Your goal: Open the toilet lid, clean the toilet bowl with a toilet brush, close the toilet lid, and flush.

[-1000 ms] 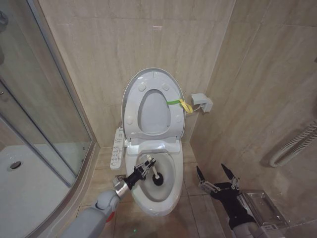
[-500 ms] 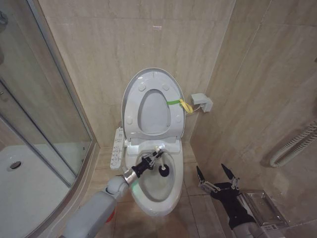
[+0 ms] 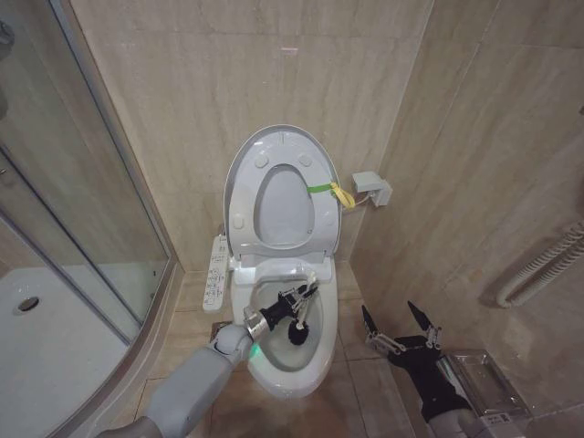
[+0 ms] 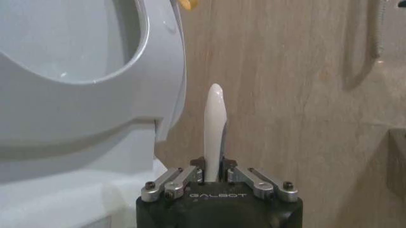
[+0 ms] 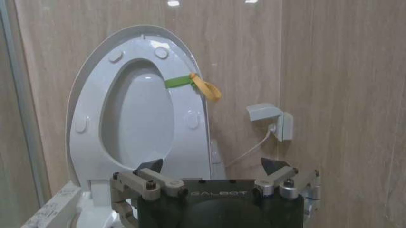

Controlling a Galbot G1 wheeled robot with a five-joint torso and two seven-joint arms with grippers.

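A: What could go wrong from here?

B: The brush could twist in the pinch. The left gripper holds its thin, smooth handle, and the black head is down inside the bowl, near the right-hand wall. If the head pushes hard against that wall, I'd expect the handle to pivot or slide between the fingers.

A: Anything else?

B: The handle's white tip points up toward the raised lid and the seat folded against it. A careless sweep toward the back rim could knock it there. Dirty water flicking over the rim onto the floor tiles is another risk if the stroke is quick.

A: How is that claw set?

B: Pressed in on the handle. The left wrist view shows the white stick rising straight out between the two closed fingers, low on its length. Whether the bristles actually touch the porcelain right now I can't quite tell; the head is dark against the shaded inside of the bowl.

A: And the other arm?

B: The right gripper hangs idle beside the bowl's right side, over the floor, fingers spread wide and holding nothing. The lid stands fully upright against the back wall, its yellow-green strap on the right edge.
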